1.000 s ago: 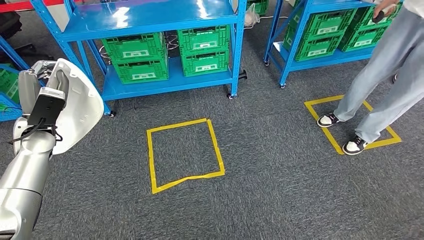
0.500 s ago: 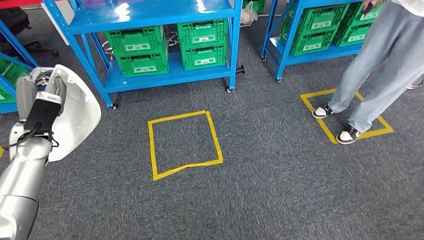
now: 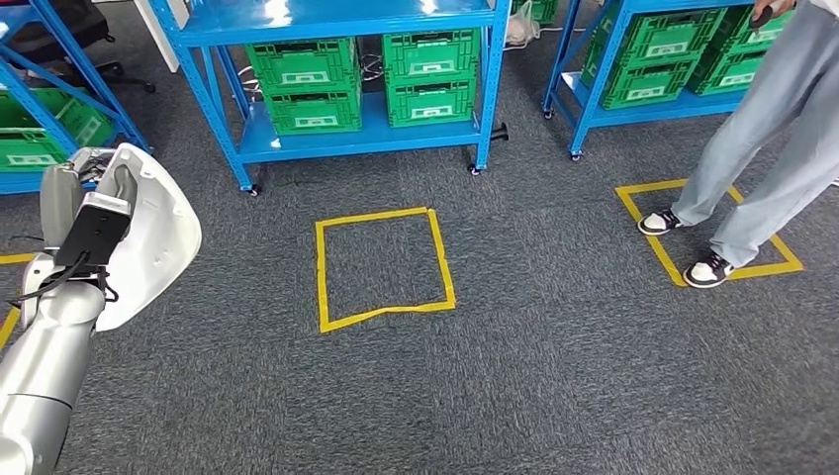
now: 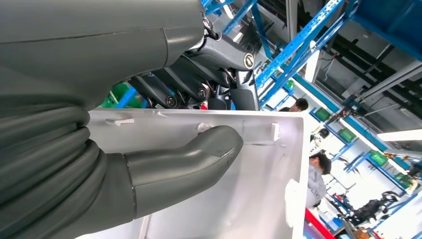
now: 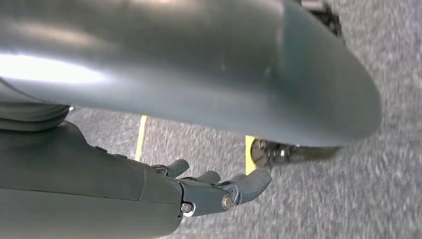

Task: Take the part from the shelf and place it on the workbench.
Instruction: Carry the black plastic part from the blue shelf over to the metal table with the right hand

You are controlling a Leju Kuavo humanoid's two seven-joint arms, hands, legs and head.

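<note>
The part is a large white curved plastic shell, held upright at the left of the head view. My left hand grips it at its far edge, with the silver arm rising from the lower left corner. In the left wrist view the grey thumb presses on the part's white inner face and the dark fingers wrap over its rim. My right hand hangs beside my body above grey carpet, its fingers loosely apart and holding nothing.
A blue shelf with green crates stands ahead, with more blue shelves at the left and right. A yellow tape square marks the carpet in front. A person stands on another tape square at the right.
The whole picture has shifted to the right, so the camera has turned. The person's feet have stayed in place. My left hand still holds the white part in the same way.
</note>
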